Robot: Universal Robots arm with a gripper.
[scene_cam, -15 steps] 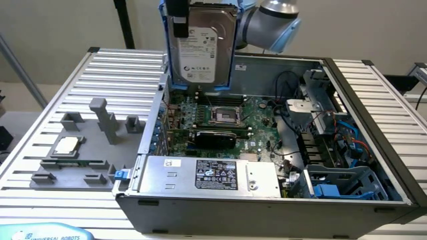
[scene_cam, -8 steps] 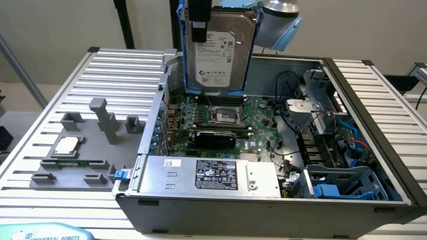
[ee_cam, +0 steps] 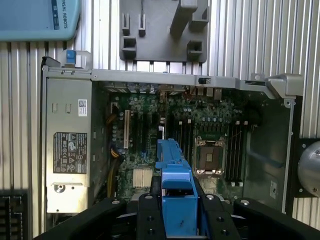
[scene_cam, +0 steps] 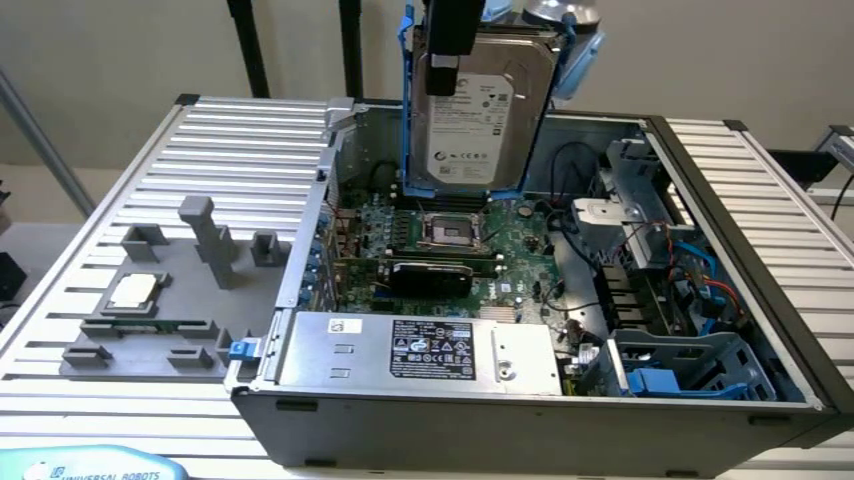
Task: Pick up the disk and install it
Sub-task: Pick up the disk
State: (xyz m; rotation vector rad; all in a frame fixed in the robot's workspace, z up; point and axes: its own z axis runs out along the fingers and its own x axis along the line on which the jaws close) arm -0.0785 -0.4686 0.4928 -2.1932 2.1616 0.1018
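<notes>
Jaws were clamped on the bright blue plastic carrier [ee_cam: 177, 200] framing the flat silver-grey metal disk [scene_cam: 477, 120], which hung upright, label outward, above the open grey metal computer case [scene_cam: 534, 430] on the ribbed metal desk [scene_cam: 227, 150], seemingly held high to clear its walls.

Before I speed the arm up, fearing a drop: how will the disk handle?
The disk looks like a metal slab: probably stiff, heavy for its size. Gripped by the fingers at its blue plastic frame, it might slip if jerked.
</notes>
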